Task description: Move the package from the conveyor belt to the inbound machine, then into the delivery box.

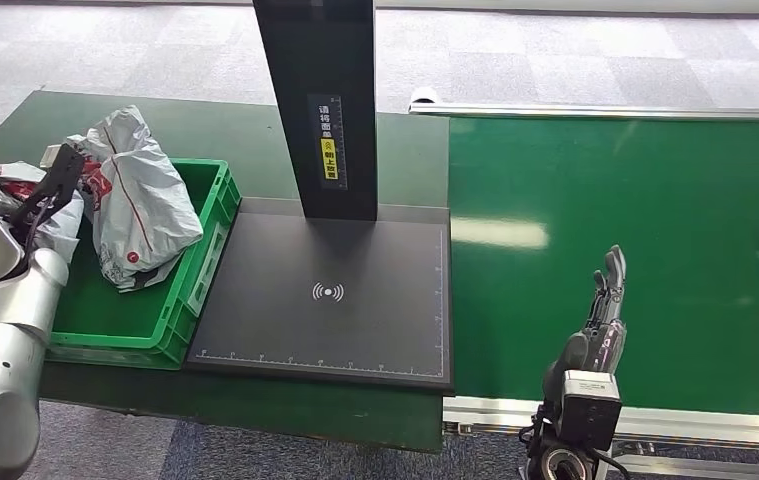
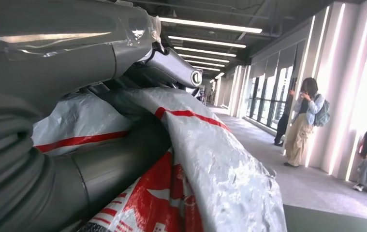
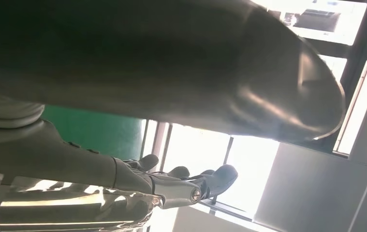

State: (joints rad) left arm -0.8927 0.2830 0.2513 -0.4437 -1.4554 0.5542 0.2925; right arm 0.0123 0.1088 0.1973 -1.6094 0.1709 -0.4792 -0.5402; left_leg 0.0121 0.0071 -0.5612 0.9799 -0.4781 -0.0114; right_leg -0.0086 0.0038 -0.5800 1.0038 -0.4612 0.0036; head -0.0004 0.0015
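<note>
left hand [image 1: 50,190]: raised over green crate [image 1: 210,235], grasping grey-and-red package [image 1: 140,195]. right hand [image 1: 605,295]: upright above conveyor belt [image 1: 655,250], fingers extended, released, empty.

Crate [image 1: 205,250]: on the desk [image 1: 255,130], left of the scanner plate [image 1: 325,300], touching it.
Package [image 1: 140,200]: in the crate, held by the left hand [image 1: 50,195].
Post [image 1: 320,100]: upright at the plate's back edge.
Conveyor belt [image 1: 635,250]: right of the plate.
Right hand [image 1: 600,310]: over the belt's near edge.
</note>
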